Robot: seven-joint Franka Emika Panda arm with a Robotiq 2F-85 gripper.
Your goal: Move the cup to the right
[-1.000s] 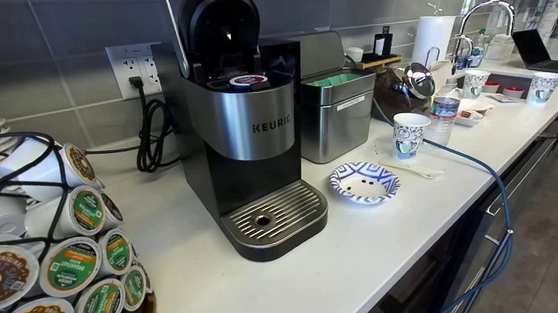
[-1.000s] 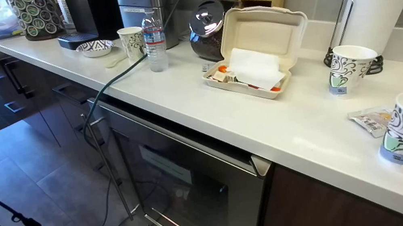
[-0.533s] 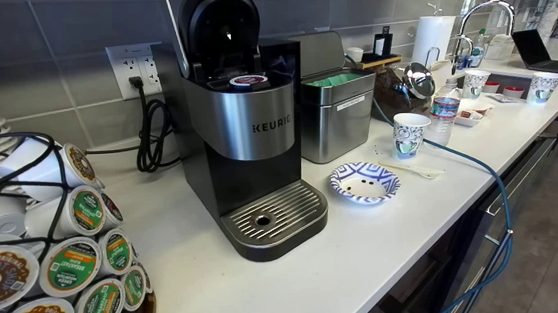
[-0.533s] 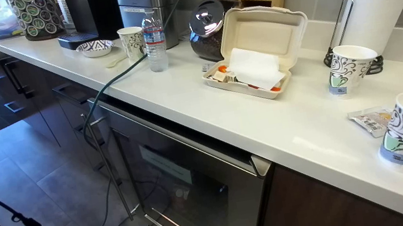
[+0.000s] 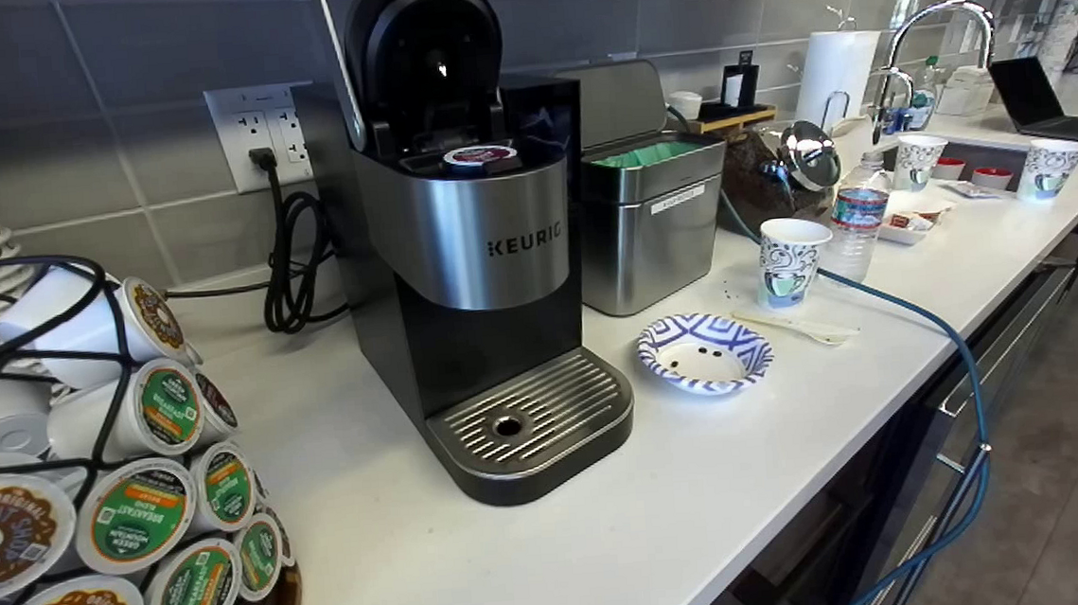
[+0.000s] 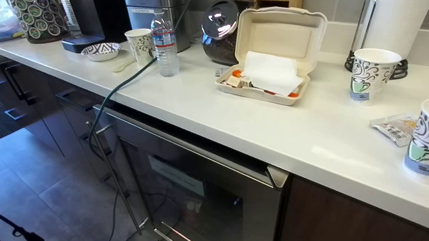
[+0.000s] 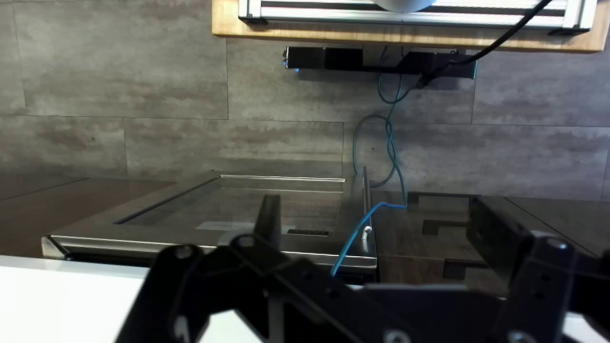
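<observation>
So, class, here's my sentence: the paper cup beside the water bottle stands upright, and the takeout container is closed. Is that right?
Not quite. The takeout container is open, its lid raised, as an exterior view shows. The rest holds: the paper cup beside the water bottle stands upright.

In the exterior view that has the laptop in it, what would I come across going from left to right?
Coffee pods → coffee machine → patterned bowl → paper cup → water bottle → smaller-looking cup farther back → laptop.
</observation>
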